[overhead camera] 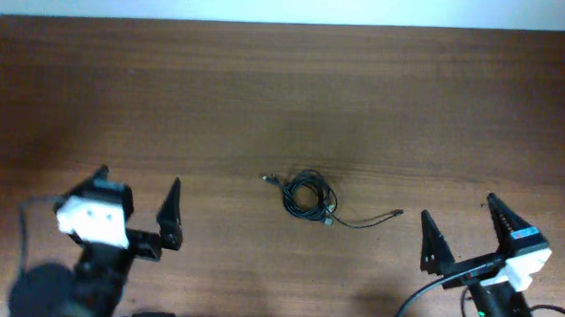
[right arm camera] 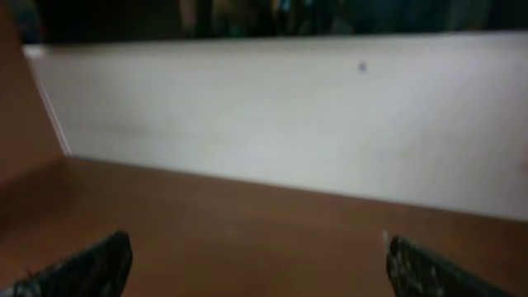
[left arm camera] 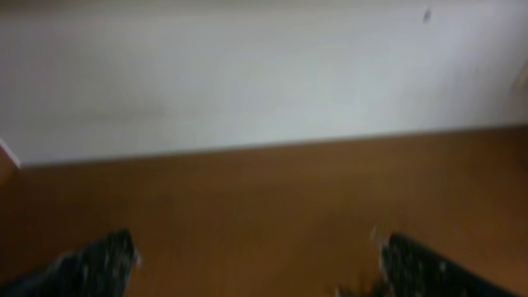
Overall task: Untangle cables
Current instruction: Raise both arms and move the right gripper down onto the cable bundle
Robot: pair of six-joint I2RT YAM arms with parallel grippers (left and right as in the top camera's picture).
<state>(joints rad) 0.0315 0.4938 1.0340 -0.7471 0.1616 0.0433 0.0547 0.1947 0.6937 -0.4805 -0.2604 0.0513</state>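
place: lab | cues: robot arms (overhead camera: 101, 265), wooden table (overhead camera: 285, 92), white wall (left arm camera: 247, 82)

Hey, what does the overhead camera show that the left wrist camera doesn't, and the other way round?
Only the overhead view shows the cables, a small black coil with loose ends lying on the table between the two arms, and the right pincer, open. Only the left wrist view shows the white wall face-on, with a small dark speck near its top. Both show the brown wooden table and the left pincer, open and holding nothing. Neither pincer touches the cables.
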